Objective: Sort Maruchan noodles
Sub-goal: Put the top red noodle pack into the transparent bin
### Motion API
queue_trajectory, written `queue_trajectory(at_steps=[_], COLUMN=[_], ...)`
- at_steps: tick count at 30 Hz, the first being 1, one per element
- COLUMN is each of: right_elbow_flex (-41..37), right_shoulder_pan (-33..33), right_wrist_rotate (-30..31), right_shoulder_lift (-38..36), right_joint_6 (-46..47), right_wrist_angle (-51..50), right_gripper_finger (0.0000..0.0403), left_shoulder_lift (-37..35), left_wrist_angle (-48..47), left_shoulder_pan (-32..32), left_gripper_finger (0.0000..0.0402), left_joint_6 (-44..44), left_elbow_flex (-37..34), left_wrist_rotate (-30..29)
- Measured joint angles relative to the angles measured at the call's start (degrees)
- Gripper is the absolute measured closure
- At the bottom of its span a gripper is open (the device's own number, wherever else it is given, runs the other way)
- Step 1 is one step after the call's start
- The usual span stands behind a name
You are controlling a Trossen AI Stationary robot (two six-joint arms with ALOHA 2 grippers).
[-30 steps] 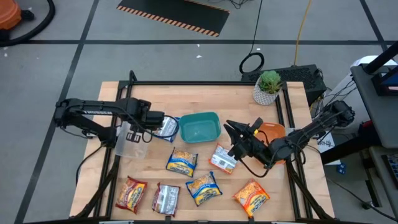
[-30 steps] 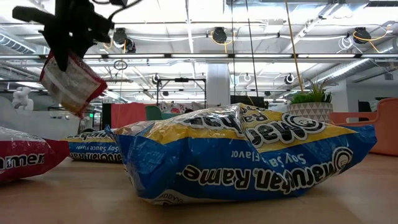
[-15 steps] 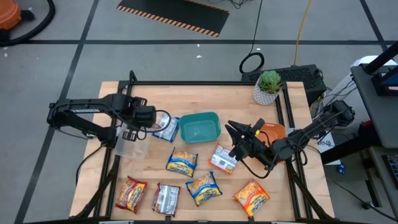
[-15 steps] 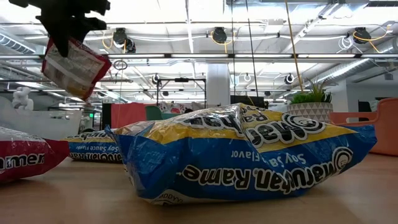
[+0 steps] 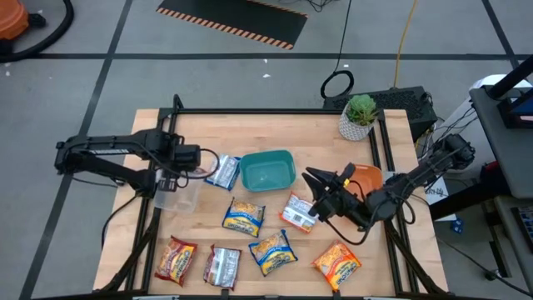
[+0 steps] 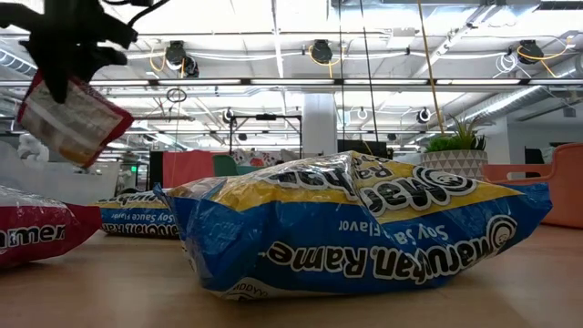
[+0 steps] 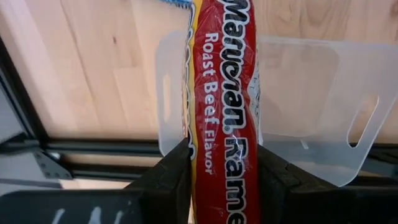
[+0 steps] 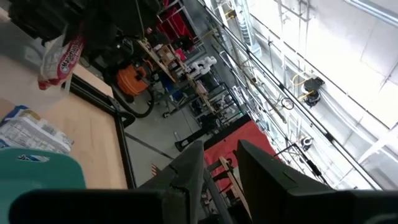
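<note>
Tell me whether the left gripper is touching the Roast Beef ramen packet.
Touching. The left wrist view shows the left gripper with both fingers pressed against the sides of the Roast Beef packet, holding it edge-on.

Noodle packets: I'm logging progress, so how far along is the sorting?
Nothing looks finished: the teal bin and clear tray hold no packets. In hand: the left tool grips a Roast Beef packet above the clear tray. Left: several packets on the table, like the blue-yellow one. The right tool hovers, holding nothing.
</note>
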Motion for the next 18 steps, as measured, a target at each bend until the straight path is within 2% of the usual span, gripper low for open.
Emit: queue_trajectory(at_steps=[9,13,18], right_elbow_flex=[0.00,0.00,0.00], right_shoulder_pan=[1.31,1.29,1.30], right_wrist_rotate=[0.00,0.00,-0.03], right_shoulder_lift=[0.00,0.00,0.00], right_joint_6=[-0.14,-0.14,-0.38], right_wrist_angle=[0.00,0.04,1.69], right_gripper_finger=[0.0308,0.0308,0.0308], left_shoulder_lift=[-5.77,-5.74,-5.72], left_wrist_angle=[0.02,1.13,2.89], left_shoulder_pan=[-1.37,-1.46,-1.46], left_gripper_finger=[0.0282,0.0282,0.0282], left_joint_6=[-3.34,-4.93,-6.90], left_elbow_flex=[-7.44,-7.43,-7.45], left_wrist_rotate=[-0.91,-3.69,-4.15])
